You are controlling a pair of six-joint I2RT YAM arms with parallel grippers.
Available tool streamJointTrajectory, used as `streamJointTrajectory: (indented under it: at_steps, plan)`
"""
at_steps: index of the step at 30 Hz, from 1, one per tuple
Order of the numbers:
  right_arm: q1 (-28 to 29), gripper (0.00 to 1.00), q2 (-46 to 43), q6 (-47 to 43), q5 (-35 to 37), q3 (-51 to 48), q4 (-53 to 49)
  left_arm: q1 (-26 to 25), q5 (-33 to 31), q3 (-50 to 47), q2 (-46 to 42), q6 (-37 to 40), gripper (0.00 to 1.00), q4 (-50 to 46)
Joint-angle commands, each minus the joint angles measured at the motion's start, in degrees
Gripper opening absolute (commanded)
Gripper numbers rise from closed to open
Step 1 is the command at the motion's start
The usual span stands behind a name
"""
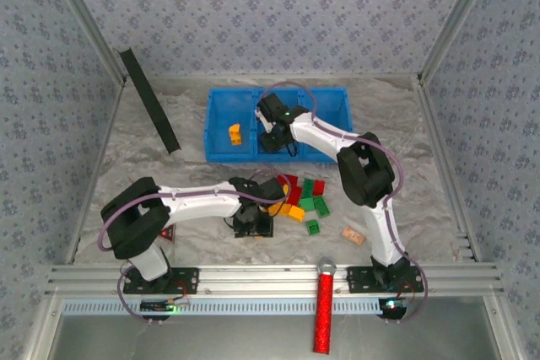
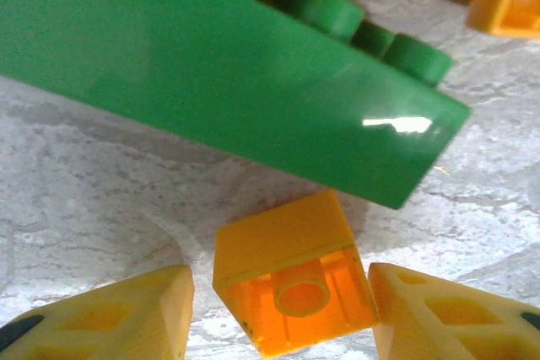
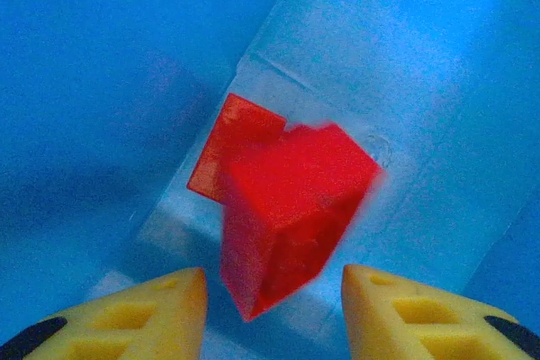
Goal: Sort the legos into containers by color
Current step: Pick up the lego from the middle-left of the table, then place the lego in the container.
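Observation:
The blue containers (image 1: 221, 124) stand at the back middle, and an orange lego (image 1: 234, 132) lies in the left compartment. Loose red, green and orange legos (image 1: 305, 198) lie on the table in front of them. At the left edge of this pile my left gripper (image 1: 253, 223) is down on the table. Its jaws (image 2: 278, 280) are open around a small orange lego (image 2: 287, 280), with a gap at the left finger. A long green lego (image 2: 228, 73) lies just beyond. My right gripper (image 1: 274, 139) hangs in the middle compartment, open (image 3: 274, 274). A blurred red lego (image 3: 287, 208) is free between its fingers, above the blue floor (image 3: 439, 82).
A pale peach block (image 1: 354, 234) lies right of the pile, and a red-and-black triangle (image 1: 169, 233) sits by the left arm. A black bar (image 1: 150, 100) leans at the back left. A red cylinder (image 1: 324, 309) stands at the near rail.

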Motion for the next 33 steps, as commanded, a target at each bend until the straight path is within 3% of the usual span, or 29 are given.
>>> streamJointTrajectory:
  at_steps: [1, 13, 17, 23, 28, 33]
  plan:
    - [-0.44, 0.50, -4.45, -0.72, -1.20, -0.86, -0.44, -0.32, -1.43, 1.45, 0.49, 0.11, 0.54, -1.95]
    - [-0.25, 0.57, -15.78, 0.34, -2.07, -7.19, -1.55, 1.17, -0.55, 1.03, 1.11, 1.18, 0.38, -0.09]
    - [-0.62, 0.62, -23.65, 0.76, -3.16, -14.54, -1.39, 2.17, -0.44, 1.05, -0.56, 2.26, 0.30, -1.20]
    - [-1.06, 0.69, -36.14, 5.10, -1.82, -28.37, -2.68, 4.52, -1.19, 3.55, -5.90, 5.93, 0.26, -5.77]
    - [-0.51, 0.71, -44.17, 9.08, -2.45, -39.40, -3.99, 8.36, -1.52, 7.72, -8.72, 9.84, 0.25, -9.92]
    - [2.02, 0.71, -52.08, 14.22, -5.03, -46.75, -5.79, 15.90, -4.33, 13.72, -9.26, 15.51, 0.25, -12.92]
